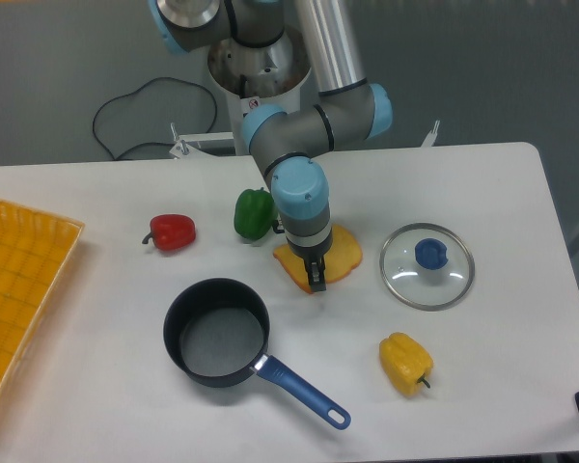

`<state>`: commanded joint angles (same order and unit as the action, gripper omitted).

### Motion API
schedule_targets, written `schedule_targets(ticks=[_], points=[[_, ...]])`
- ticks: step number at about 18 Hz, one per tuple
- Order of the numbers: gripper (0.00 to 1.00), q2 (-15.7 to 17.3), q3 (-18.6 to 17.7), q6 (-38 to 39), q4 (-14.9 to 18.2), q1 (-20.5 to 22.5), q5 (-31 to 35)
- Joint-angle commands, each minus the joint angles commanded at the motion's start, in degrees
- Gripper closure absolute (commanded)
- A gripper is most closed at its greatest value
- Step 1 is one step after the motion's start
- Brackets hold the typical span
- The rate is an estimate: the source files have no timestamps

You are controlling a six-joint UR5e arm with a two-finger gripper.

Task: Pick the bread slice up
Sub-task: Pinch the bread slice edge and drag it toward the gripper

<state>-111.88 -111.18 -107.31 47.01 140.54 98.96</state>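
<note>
**Bread slice gripped, lift not yet seen**

The bread slice is found near the middle of the counter. Its near edge looks pinched by the jaws of the gripper. It cannot be told whether it is lifted yet. The pot sits just near-left, the glass lid right. Open room is left above.

On a white table: red bell pepper and green bell pepper toward the back, glass lid with blue knob at right, yellow bell pepper in front, dark blue-handled saucepan centre, yellow tray at left edge.
</note>
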Motion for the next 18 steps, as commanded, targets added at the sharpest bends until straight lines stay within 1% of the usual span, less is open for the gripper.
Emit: schedule_targets(ticks=[3,5,8,9,10,11,12,14,18], points=[[0.82,0.09,0.27,0.09,0.62,0.0,0.0],[0.91,0.35,0.27,0.18,0.8,0.0,0.0],[0.94,0.44,0.97,0.35,2.2,-0.09,0.0],[0.96,0.35,0.88,0.7,2.21,-0.09,0.0],[0.96,0.35,0.79,1.14,2.21,-0.26,-0.09],[0.7,0.35,1.32,1.66,2.73,-0.26,-0.35],[0.12,0.44,1.58,1.06,2.73,0.0,-0.61],[0.0,0.61,1.67,0.7,3.0,0.09,-0.61],[0.0,0.79,0.27,0.7,3.0,0.35,-0.79]])
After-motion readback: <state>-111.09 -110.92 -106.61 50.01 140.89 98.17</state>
